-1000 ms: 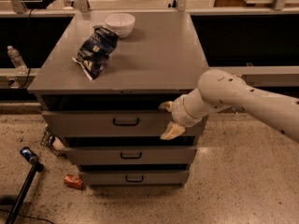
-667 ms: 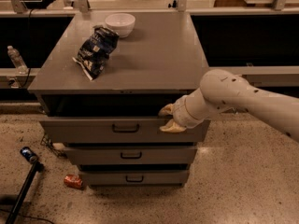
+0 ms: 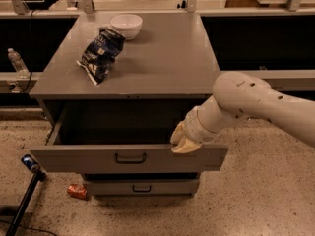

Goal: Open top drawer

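Observation:
The top drawer [image 3: 88, 159] is a wide gray metal drawer with a flat front and a small black loop handle [image 3: 130, 158]. It stands pulled far out from the gray cabinet [image 3: 162, 58], and its dark inside shows. My gripper [image 3: 184, 140] sits at the top edge of the drawer front, right of the handle, at the end of my white arm [image 3: 256, 102], which reaches in from the right.
On the cabinet top lie a dark chip bag [image 3: 101, 53] and a white bowl [image 3: 126, 24]. A lower drawer [image 3: 142, 187] shows beneath. On the floor at left lie a blue can [image 3: 28, 162], a red can [image 3: 77, 191] and a black pole [image 3: 22, 205]. A water bottle [image 3: 17, 63] stands far left.
The top drawer has slid well out toward the camera, from a small gap to widely open. My gripper has moved with its front edge.

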Action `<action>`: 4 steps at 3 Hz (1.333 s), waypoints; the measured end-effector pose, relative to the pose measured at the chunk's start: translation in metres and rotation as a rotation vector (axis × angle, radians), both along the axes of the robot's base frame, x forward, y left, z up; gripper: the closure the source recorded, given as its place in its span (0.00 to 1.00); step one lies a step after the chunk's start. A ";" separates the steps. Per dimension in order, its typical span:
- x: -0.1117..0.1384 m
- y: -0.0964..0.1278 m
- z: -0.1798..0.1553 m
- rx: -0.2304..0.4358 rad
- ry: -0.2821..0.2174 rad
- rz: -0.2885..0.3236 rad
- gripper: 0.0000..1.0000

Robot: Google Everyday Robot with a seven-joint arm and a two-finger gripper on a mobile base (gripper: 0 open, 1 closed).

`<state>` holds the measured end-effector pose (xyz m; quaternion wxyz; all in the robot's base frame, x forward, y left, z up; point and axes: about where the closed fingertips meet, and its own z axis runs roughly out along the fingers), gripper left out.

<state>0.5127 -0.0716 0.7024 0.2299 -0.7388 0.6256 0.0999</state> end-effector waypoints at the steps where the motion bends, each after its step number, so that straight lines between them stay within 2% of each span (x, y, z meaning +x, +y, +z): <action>1: -0.020 -0.005 0.001 -0.038 0.070 -0.003 0.60; 2: -0.025 -0.004 0.001 -0.055 0.114 0.004 0.37; 3: 0.000 0.007 0.015 -0.073 0.082 0.019 0.08; 4: 0.017 0.016 0.022 -0.072 0.063 0.028 0.21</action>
